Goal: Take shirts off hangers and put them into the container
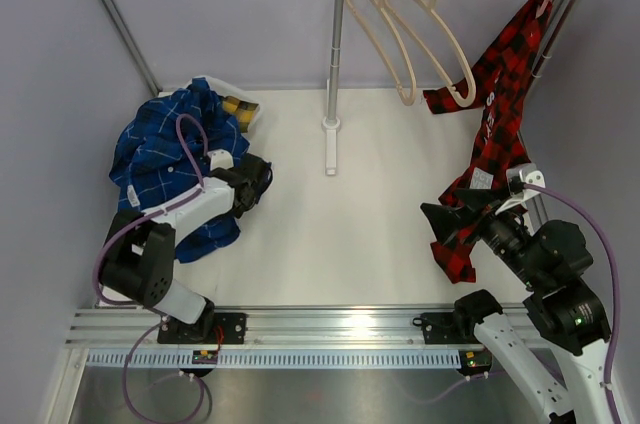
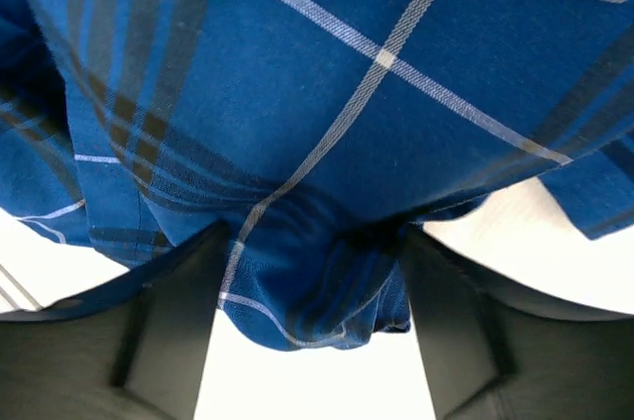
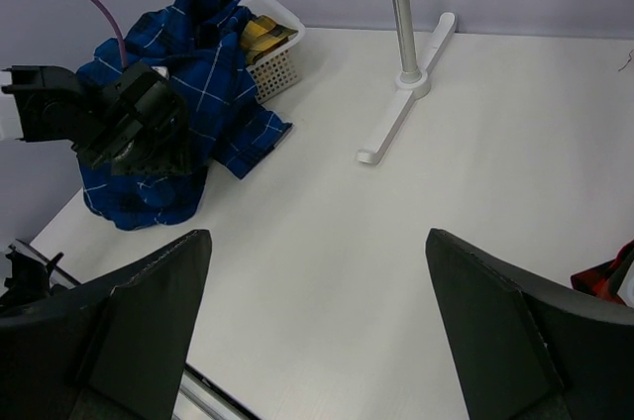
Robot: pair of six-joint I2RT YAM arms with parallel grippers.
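The blue shirt point(image 1: 170, 159) is heaped over the container point(image 1: 255, 119) at the far left and spills onto the table. The yellow-and-black shirt point(image 1: 237, 106) peeks out beneath it. My left gripper point(image 1: 255, 184) is pushed into the heap's right edge. Its jaws stand apart in the left wrist view point(image 2: 315, 232), with a fold of blue shirt point(image 2: 327, 93) bunched between the fingers. The red-and-black shirt point(image 1: 500, 94) hangs from a pinkish hanger point(image 1: 547, 2) at the rail's right end. My right gripper point(image 1: 440, 229) is open beside its lower hem, empty point(image 3: 317, 242).
Two bare beige hangers point(image 1: 400, 34) hang on the white-and-steel rack point(image 1: 333, 54), whose foot point(image 3: 396, 113) reaches onto the table's middle. Purple walls close in on the left, back and right. A metal rail runs along the near edge.
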